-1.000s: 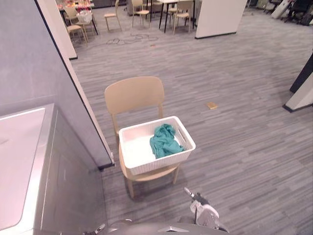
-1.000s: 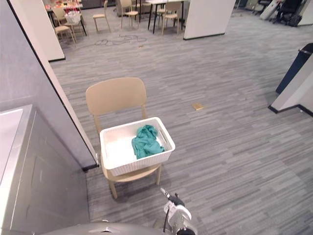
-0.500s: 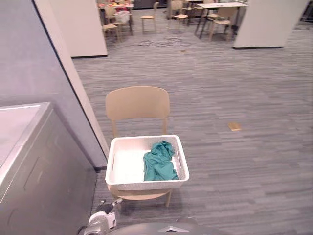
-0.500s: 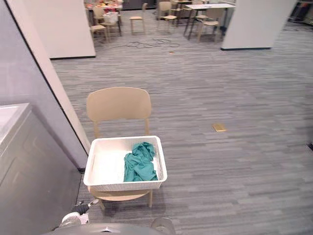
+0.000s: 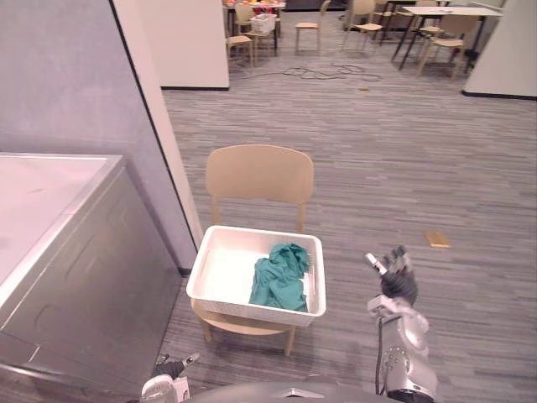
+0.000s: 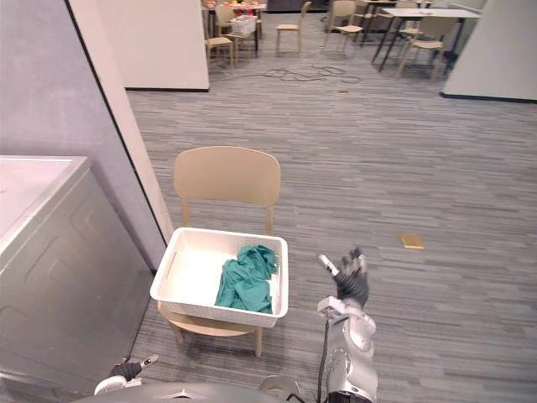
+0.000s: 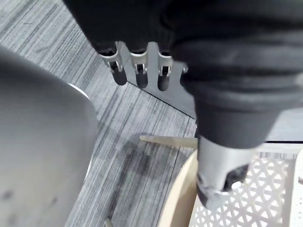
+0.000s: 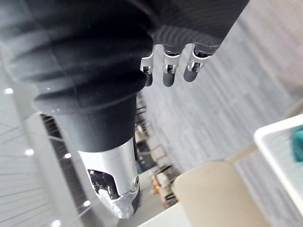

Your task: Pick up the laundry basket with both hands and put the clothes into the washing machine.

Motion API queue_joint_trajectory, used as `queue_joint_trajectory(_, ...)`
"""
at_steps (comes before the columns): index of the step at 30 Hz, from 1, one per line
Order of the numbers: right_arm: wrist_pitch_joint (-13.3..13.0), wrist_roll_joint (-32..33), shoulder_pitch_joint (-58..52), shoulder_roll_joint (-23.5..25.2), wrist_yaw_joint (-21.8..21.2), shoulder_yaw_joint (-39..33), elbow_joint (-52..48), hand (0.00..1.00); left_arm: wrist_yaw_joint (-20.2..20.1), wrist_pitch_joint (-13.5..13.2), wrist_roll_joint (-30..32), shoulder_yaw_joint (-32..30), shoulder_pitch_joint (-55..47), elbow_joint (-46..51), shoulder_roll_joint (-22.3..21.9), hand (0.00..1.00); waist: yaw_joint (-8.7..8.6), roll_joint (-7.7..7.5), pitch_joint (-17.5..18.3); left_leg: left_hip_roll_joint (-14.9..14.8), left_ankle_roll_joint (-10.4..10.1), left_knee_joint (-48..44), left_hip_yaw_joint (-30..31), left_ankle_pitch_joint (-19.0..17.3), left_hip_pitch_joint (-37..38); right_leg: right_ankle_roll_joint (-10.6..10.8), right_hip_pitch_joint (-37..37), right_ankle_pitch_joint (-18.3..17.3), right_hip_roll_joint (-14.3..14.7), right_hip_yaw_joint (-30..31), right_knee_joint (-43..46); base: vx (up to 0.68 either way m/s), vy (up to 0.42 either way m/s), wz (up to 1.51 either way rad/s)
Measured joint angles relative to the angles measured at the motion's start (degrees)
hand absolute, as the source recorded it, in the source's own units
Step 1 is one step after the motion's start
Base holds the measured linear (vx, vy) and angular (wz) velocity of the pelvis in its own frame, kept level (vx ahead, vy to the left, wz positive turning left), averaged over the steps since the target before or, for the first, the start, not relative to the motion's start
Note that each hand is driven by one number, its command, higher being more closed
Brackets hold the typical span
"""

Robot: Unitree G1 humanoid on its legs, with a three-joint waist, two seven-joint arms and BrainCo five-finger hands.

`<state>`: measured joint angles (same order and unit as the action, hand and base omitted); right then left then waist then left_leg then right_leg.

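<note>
A white laundry basket [image 5: 220, 270] sits on the seat of a tan wooden chair [image 5: 260, 172]. A teal garment [image 5: 281, 275] lies bunched in its right half. My right hand [image 5: 394, 281] is raised to the right of the basket, apart from it, fingers [image 8: 170, 66] straight and open, holding nothing. My left hand [image 5: 168, 388] shows low, below the basket's left front corner, also open and empty. Past its fingers [image 7: 137, 71] and thumb [image 7: 220, 179], the left wrist view shows the basket's latticed wall [image 7: 246, 198] and the chair seat's edge [image 7: 180, 198].
The grey washing machine [image 5: 50, 243] stands to the left, close to the chair, its white top [image 5: 42, 193] shut. A grey partition [image 5: 75, 84] rises behind it. A small tan object [image 5: 437, 239] lies on the floor at right. Chairs and tables [image 5: 436, 25] stand far back.
The camera has shifted, so the whole picture moved. My right hand has risen into sight to the right of the basket. The basket and the garment have stayed on the chair.
</note>
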<state>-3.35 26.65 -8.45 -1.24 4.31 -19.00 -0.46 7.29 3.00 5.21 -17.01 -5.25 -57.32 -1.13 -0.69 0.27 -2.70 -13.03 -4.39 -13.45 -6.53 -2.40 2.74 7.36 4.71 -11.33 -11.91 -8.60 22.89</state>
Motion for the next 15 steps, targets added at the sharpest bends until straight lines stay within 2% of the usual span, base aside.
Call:
queue_joint_trajectory(5, -1.85, -1.47, 0.86, -2.11, -0.02, 0.28, -3.69, 0.00, 0.06, -0.80, 0.67, 4.56, -0.15, -0.46, 1.19, 0.00, -0.20, 0.84, 0.30, 0.54, -1.56, 6.10, 0.14, 1.23, -0.78, 0.60, 1.07, 2.23, -0.02, -1.06, -3.85, -0.01, 0.050, 0.17)
queue_joint_trajectory(6, -1.96, -3.45, 1.47, -3.40, -0.11, 0.74, -3.62, 0.00, -0.01, -0.88, 1.41, 4.82, 0.23, -0.71, 1.26, 0.00, -0.33, 1.79, 0.11, 1.06, -2.82, 7.18, -0.06, 1.20, -0.73, 1.35, 0.81, 3.31, -0.17, -1.09, -4.92, 0.03, 0.141, 0.06)
queue_joint_trajectory(8, -1.88, -6.05, 2.23, -5.53, -0.18, 1.19, -3.58, 0.00, -0.07, -0.96, 2.93, 5.97, 0.72, -0.71, 1.47, 0.00, -0.46, 1.84, -0.80, 2.49, -3.30, 8.13, -0.21, 0.93, -0.59, 2.46, 0.15, 5.60, -1.30, -1.08, -7.03, 0.01, 0.153, 0.06)
queue_joint_trajectory(10, -1.06, -15.35, 3.11, -10.42, -1.37, 4.35, -2.90, 0.00, -0.36, -1.16, 4.53, 7.62, 1.15, -0.66, 2.25, 0.00, -0.17, 2.06, -1.34, 4.28, -3.86, 8.73, -1.04, 0.68, -0.52, 3.77, -1.09, 8.52, -2.76, -1.04, -10.89, 0.00, 0.187, -0.03)
queue_joint_trajectory(15, 0.78, -24.92, 8.55, -18.93, -5.32, 10.23, 4.54, 0.00, -1.08, -1.91, 5.24, 10.92, 1.09, -0.84, 5.78, 0.00, 0.31, 1.59, -2.66, 5.88, -3.63, 8.83, -2.32, 0.56, -2.23, 4.52, -1.57, 13.66, -3.48, -0.03, -17.91, -0.04, 0.104, -0.14)
